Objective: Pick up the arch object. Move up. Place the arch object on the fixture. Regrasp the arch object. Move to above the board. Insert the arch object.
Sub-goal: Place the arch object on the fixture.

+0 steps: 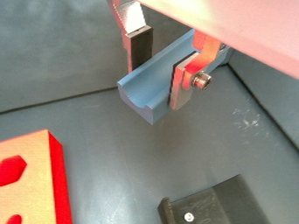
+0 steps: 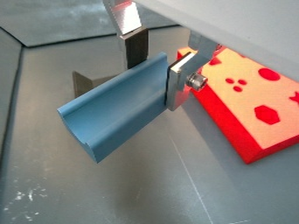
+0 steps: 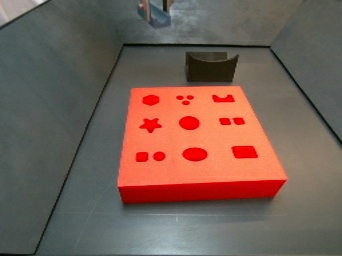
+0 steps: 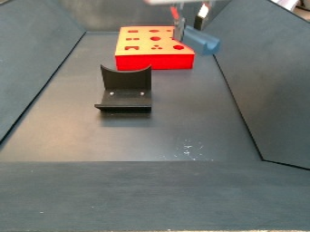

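Observation:
My gripper [image 1: 160,80] is shut on the arch object [image 1: 146,92], a light blue-grey elongated block with a notch along one face. The block sits crosswise between the silver fingers and sticks out well past them in both wrist views [image 2: 111,109]. In a side view the gripper [image 4: 190,20] holds the block [image 4: 201,41] high in the air, over the floor beside the red board [image 4: 151,47]. The dark fixture [image 4: 123,89] stands on the floor, apart from the board and well below the gripper [image 3: 158,12]. It also shows in another side view [image 3: 210,66].
The red board [image 3: 194,140] with its darker cut-out holes lies flat on the grey floor. Sloping grey walls [image 3: 67,90] close in the workspace on all sides. A board corner [image 1: 30,175] and the fixture's top [image 1: 216,208] show beneath the gripper.

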You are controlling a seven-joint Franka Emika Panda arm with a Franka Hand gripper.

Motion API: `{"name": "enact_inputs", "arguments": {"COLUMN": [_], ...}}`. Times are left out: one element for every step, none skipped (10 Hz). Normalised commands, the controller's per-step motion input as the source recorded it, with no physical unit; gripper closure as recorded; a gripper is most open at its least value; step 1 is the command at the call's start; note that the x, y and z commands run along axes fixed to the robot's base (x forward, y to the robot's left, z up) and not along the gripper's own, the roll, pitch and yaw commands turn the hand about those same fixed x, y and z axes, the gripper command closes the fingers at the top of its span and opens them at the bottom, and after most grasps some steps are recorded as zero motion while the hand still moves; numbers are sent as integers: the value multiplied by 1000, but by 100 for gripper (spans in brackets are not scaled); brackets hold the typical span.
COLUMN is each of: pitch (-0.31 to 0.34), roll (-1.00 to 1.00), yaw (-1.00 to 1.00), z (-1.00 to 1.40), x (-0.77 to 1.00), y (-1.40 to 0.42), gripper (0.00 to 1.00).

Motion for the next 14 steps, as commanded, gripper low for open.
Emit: {"name": "enact_inputs", "arguments": {"pitch": [49, 55, -187, -185, -185, -183, -146, -93, -69, -12, 10, 48, 75, 103], "roll": [-150, -162, -55, -59, -67, -75, -64, -51, -44, -28, -22, -12, -6, 0], "yaw": [-13, -21, -1000, -1000, -1000, -927, -700, -423, -319, -155, -113, -71, -55, -48], "z": [425, 236, 194, 151, 137, 122, 112, 96, 88, 71, 64, 52, 42, 33], "x": [-3, 0, 1000, 1000, 1000, 1000, 1000, 1000, 1000, 1000, 1000, 1000, 1000, 1000], "y": [-3, 1, 197, 199, 192, 170, 167, 157, 150, 132, 126, 112, 101, 88], "gripper": [100, 100, 100, 100, 100, 100, 100, 100, 100, 100, 100, 100, 100, 100]}}
